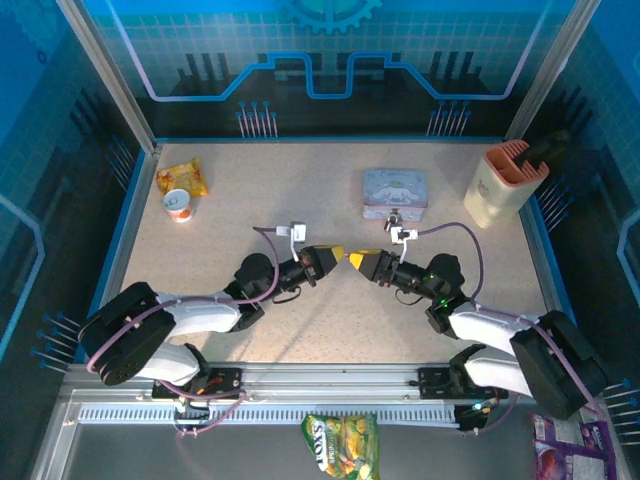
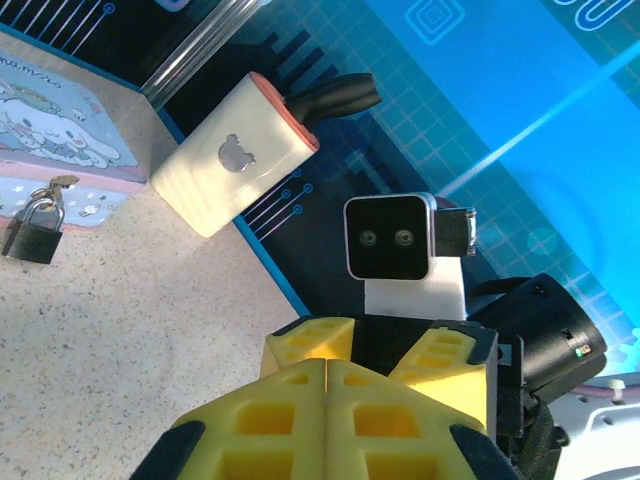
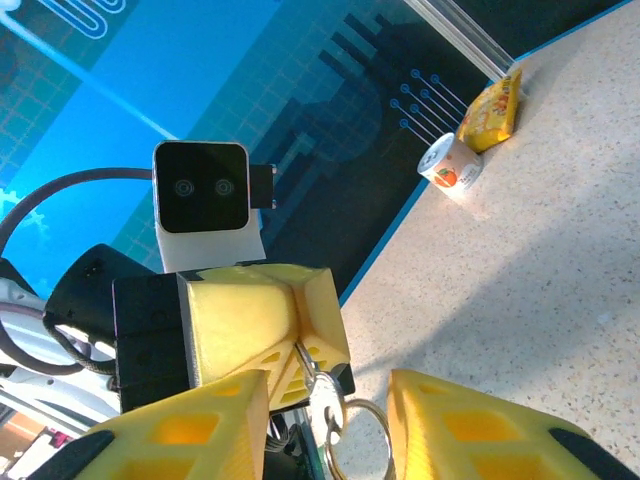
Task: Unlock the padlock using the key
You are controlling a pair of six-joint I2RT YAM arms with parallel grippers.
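Notably, your left claw point(image 1: 337, 254) was clamped shut on the key point(image 3: 310, 370), which hung between your right claw's point(image 1: 358, 260) parted jaws. The padlock point(image 1: 393, 217) hung at one o'clock from them, on the front of the tin point(image 1: 395, 186), nearer your right arm.

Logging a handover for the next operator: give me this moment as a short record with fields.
left pincer: shut on the key, ring hanging below
right pincer: open, jaws either side of the ring
padlock: hanging from the hasp on the front of the tin, shackle looks closed
stage: key not yet at the padlock
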